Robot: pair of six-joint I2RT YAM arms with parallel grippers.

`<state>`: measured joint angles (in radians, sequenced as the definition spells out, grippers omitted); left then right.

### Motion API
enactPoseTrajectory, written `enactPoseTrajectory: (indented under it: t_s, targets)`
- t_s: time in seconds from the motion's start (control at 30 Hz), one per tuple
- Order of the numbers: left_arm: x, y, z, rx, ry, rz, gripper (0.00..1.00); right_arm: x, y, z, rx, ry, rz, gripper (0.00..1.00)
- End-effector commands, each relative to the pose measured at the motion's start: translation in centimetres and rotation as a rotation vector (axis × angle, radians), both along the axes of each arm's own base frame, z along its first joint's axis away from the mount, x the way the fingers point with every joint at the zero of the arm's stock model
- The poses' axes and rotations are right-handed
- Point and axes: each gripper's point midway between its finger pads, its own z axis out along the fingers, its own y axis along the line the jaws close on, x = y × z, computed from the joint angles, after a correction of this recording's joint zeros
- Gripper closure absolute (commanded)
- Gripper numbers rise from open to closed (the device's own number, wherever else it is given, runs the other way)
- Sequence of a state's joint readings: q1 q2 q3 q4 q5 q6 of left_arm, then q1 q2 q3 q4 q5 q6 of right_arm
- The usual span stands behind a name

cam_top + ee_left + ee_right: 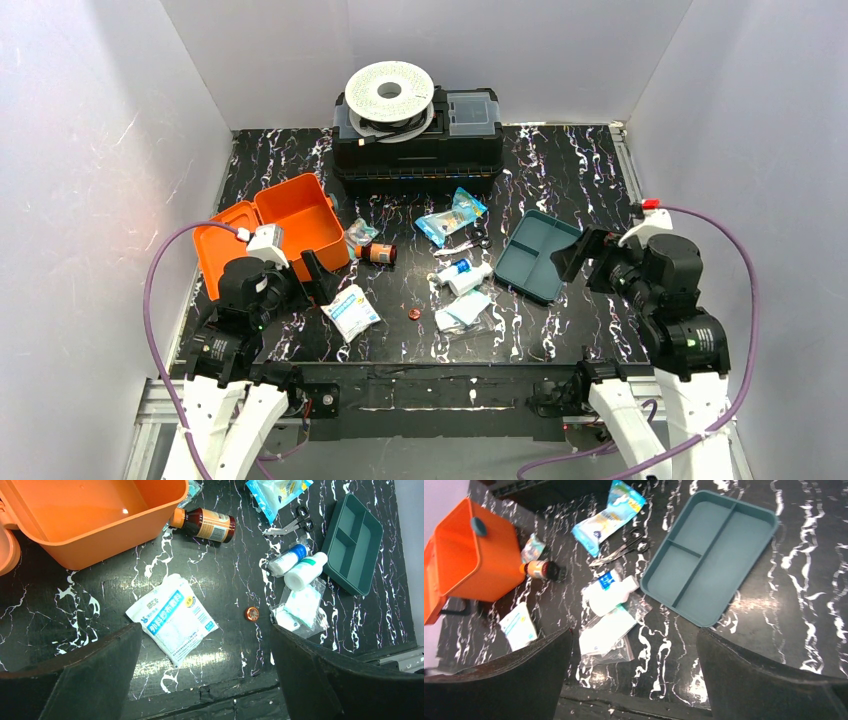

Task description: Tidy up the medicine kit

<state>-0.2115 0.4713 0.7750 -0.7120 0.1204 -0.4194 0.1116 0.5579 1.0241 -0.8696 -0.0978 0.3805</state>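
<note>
The medicine kit (290, 215) is an orange box lying open at the left, its tub (90, 515) empty and its lid flat beside it. Its teal divided tray (537, 255) lies apart on the right and holds nothing (709, 555). Between them are scattered a brown bottle (378, 253), a blue packet (450, 215), scissors (462, 245), white bottles (462, 275), a clear bag of gauze (463, 312) and a white gauze packet (172, 617). My left gripper (206, 627) hangs open above the white packet. Beside the tray's near corner, my right gripper (634, 630) is open and holds nothing.
A black toolbox (418, 150) with a white spool (390, 92) on top stands at the back centre. A small orange cap (252, 613) lies near the clear bag. White walls close in the table on the left, right and back.
</note>
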Motion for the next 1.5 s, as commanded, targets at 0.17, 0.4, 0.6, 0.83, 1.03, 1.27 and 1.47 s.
enactPoseTrajectory:
  t_s: [0.17,0.4,0.6,0.83,1.03,1.27,1.47]
  targets:
    - [0.2,-0.1,-0.3,0.007,0.019,-0.01,0.01,2.4,5.2,-0.1,0.105,0.029,0.256,0.0]
    - [0.4,-0.1,-0.9,0.019,0.049,-0.005,0.0,3.1,9.8,-0.8,0.057,0.083,0.391,0.0]
    - [0.5,0.2,-1.0,0.026,0.056,0.008,0.01,3.9,14.5,-0.9,0.007,0.093,0.523,0.0]
    - [0.7,1.1,-1.3,0.046,0.072,0.068,0.01,5.2,21.1,-1.9,-0.171,0.052,0.715,0.0]
    - [0.9,2.7,-1.5,0.069,0.091,0.185,0.01,6.1,26.5,-2.3,-0.271,-0.078,0.929,0.0]
    - [1.0,4.7,-1.6,0.084,0.097,0.327,0.01,7.6,30.9,-3.8,-0.396,-0.193,1.143,0.0]
    - [0.8,6.4,-1.8,0.104,0.109,0.444,0.01,9.4,33.7,-6.1,-0.499,-0.222,1.297,0.0]
